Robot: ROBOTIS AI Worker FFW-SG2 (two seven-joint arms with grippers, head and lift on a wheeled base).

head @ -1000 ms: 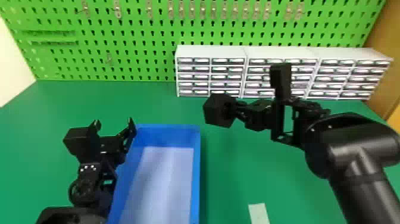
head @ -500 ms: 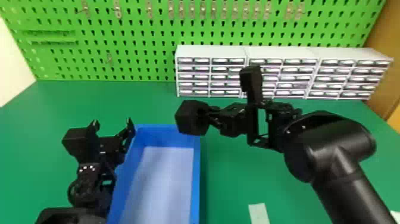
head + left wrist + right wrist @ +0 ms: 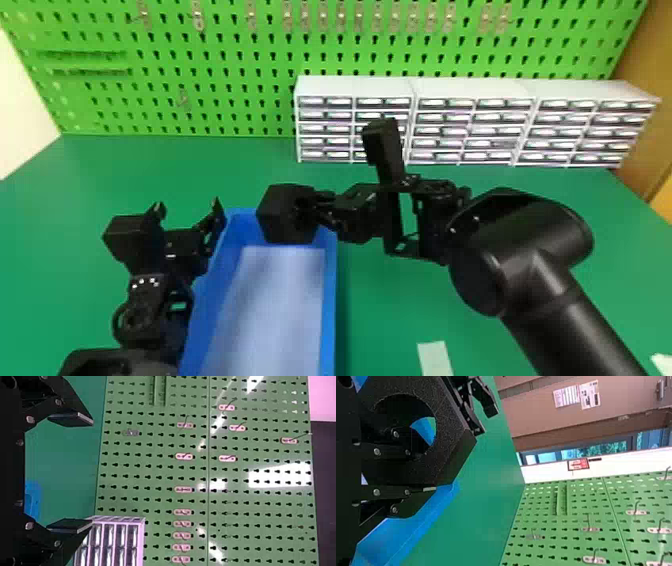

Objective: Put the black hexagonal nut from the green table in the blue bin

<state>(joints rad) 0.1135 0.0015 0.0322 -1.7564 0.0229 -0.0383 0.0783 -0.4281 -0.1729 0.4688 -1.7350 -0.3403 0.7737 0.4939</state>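
Note:
The black hexagonal nut (image 3: 284,221) is held over the far end of the blue bin (image 3: 329,300), near its right corner. My right gripper (image 3: 311,210) is shut on it from the right side. In the right wrist view the nut (image 3: 449,453) looms large, and my right gripper (image 3: 420,470) pinches its wall, one finger inside the hole and one outside. To the left of the bin, my left gripper (image 3: 187,211) stays parked with its fingers apart; in the left wrist view that gripper (image 3: 92,472) has nothing between its fingertips.
Grey-white drawer cabinets (image 3: 355,89) stand along the back of the green table (image 3: 240,170), against a green pegboard (image 3: 240,85). A pale strip (image 3: 434,356) lies on the table right of the bin. The left arm sits close by the bin's left wall.
The right arm has moved left, carrying the nut from the table area right of the bin to above the bin's far end. My left arm has stayed almost still.

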